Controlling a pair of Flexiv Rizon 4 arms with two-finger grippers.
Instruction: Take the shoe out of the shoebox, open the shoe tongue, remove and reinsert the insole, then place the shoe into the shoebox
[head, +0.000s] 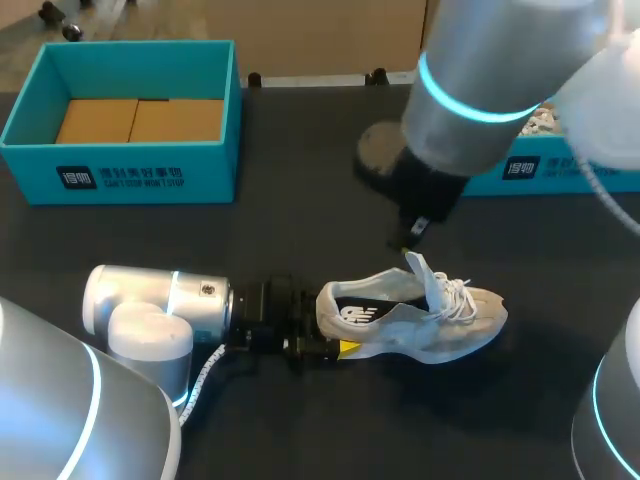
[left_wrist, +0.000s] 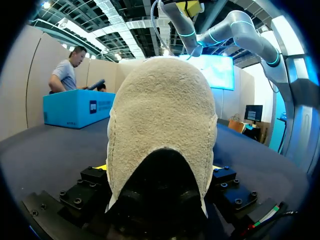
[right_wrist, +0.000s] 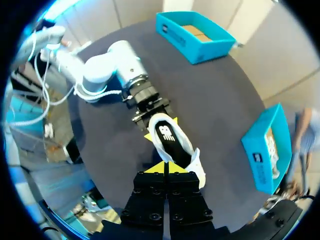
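The teal shoebox (head: 140, 175) holds no shoe, so the first step looks done. The left pincer (head: 332, 335) clamps the heel of the pale mesh shoe (head: 420, 320). The shoe rests on its sole on the dark surface (head: 300, 230), well apart from the shoebox, nearer the robot and rightward. The right pincer (right_wrist: 165, 168) is shut and empty above the raised white tongue (head: 420, 270). The black insole (right_wrist: 167, 137) sits inside, so removal, reinsertion and boxing appear left to do.
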